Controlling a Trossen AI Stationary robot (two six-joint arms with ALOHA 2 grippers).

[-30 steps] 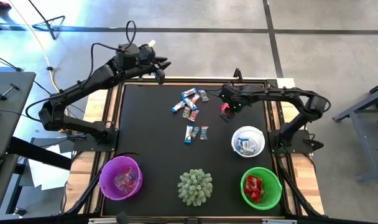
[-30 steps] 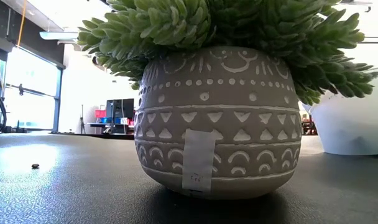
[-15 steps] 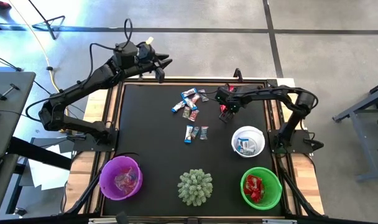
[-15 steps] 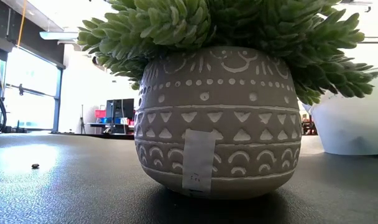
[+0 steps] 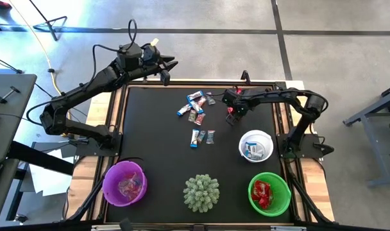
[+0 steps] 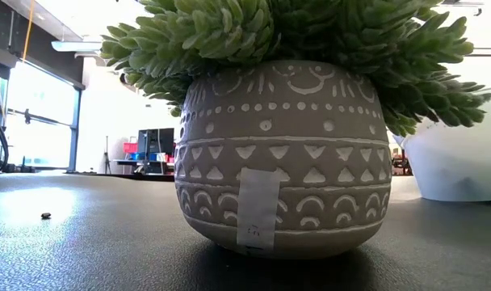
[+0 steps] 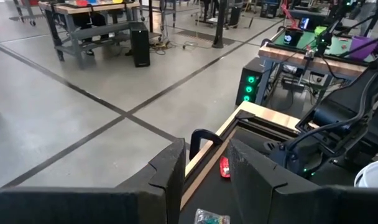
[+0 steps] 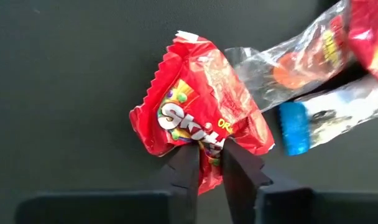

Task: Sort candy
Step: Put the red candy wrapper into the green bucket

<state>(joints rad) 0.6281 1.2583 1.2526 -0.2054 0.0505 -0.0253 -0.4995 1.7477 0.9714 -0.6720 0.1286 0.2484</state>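
Observation:
A red candy packet (image 8: 201,124) lies on the black mat (image 5: 150,141) at the far right, with my right gripper (image 8: 207,163) shut on it from above; the high view shows that gripper (image 5: 232,114) too. More candy lies in a loose cluster (image 5: 195,106), with three nearer the middle. My left gripper (image 7: 204,180) stands open and raised over the table's far left edge (image 5: 164,70), holding nothing. My right gripper pinches one edge of the red packet's wrapper (image 8: 209,144) between its two fingers. The fingers point down from above. The packet lies flat on the mat.
At the near side stand a purple bowl (image 5: 124,183), a spiky green plant in a patterned pot (image 6: 278,153), a green bowl (image 5: 269,194) holding red candy and, farther back, a white bowl (image 5: 256,145). A clear-wrapped candy (image 8: 295,65) and a blue one (image 8: 295,127) lie beside the red packet.
My right gripper has sunk toward the mat onto the red candy packet. The packet has stayed where it was.

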